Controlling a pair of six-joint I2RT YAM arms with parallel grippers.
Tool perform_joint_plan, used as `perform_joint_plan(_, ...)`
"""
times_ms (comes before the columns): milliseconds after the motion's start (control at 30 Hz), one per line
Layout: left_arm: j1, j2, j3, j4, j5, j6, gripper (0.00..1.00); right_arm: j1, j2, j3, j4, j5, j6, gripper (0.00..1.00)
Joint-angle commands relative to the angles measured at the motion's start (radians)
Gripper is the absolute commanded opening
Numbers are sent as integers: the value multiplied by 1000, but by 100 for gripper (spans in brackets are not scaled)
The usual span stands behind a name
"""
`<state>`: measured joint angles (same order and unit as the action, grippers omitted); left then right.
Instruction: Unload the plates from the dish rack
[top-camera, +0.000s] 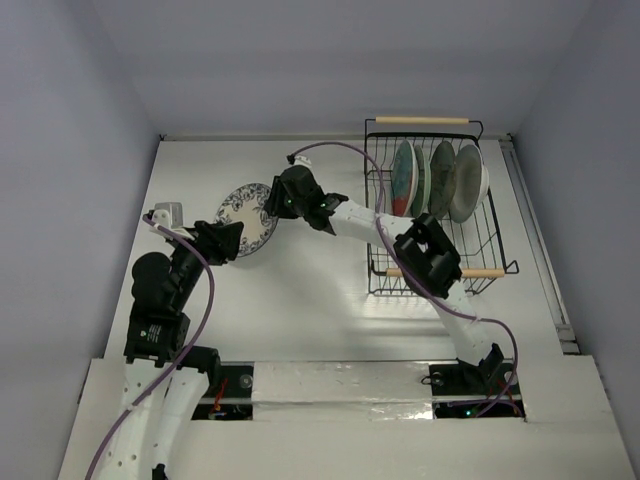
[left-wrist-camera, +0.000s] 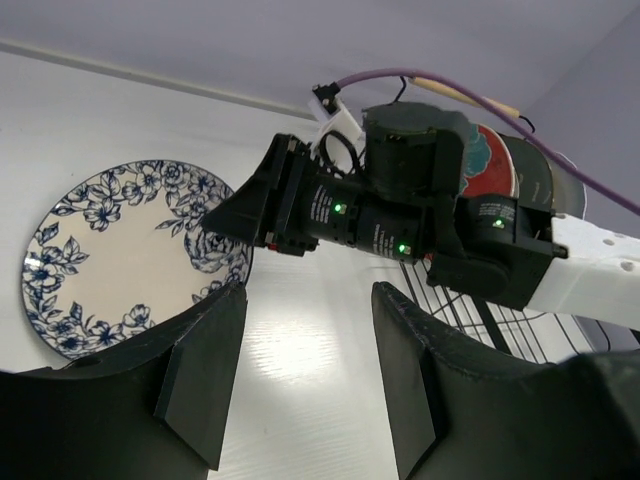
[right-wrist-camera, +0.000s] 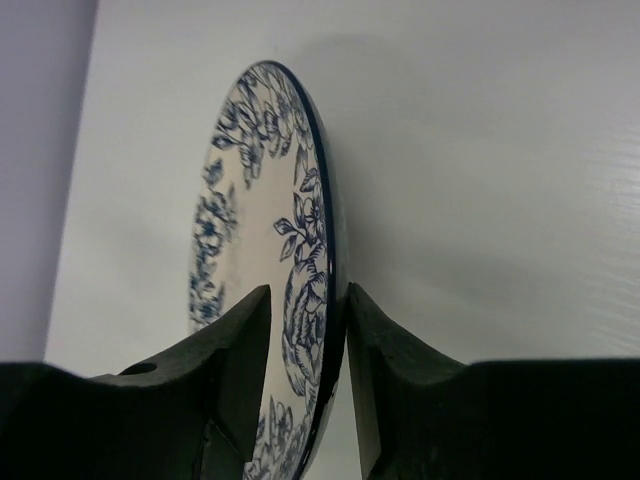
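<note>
The white plate with blue flowers (top-camera: 243, 213) is at the left of the table, and my right gripper (top-camera: 268, 200) is shut on its right rim. In the right wrist view the plate (right-wrist-camera: 262, 160) stands edge-on between the fingers, just off the white table. My left gripper (top-camera: 231, 240) is open and empty at the plate's near edge. In the left wrist view the plate (left-wrist-camera: 110, 250) sits left of the right gripper (left-wrist-camera: 228, 215). The black wire dish rack (top-camera: 495, 235) at the right holds a red and teal plate (top-camera: 403, 178), a dark grey plate (top-camera: 441, 178) and a white plate (top-camera: 468, 182), all upright.
The right arm's forearm (top-camera: 360, 222) stretches from the rack's near left corner across to the plate. The rack's wooden handles (top-camera: 422, 121) lie at its far and near ends. Walls close the table on the left, far and right sides.
</note>
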<state>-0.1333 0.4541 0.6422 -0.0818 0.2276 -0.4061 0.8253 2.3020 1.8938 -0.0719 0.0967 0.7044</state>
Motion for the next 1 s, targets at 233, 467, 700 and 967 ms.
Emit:
perform_joint_plan(233, 6, 8, 22, 48, 47, -16, 50, 3, -62, -119, 119, 32, -6, 44)
perform_joint_plan(467, 6, 9, 17, 47, 61, -19, 50, 3, -88, -125, 73, 60, -32, 69)
perform_joint_plan(700, 6, 5, 13, 28, 67, -23, 50, 3, -203, -237, 190, 47, -89, 81)
perform_joint_plan(967, -5, -14, -7, 13, 124, -25, 24, 3, -502, -371, 217, 168, -220, 0)
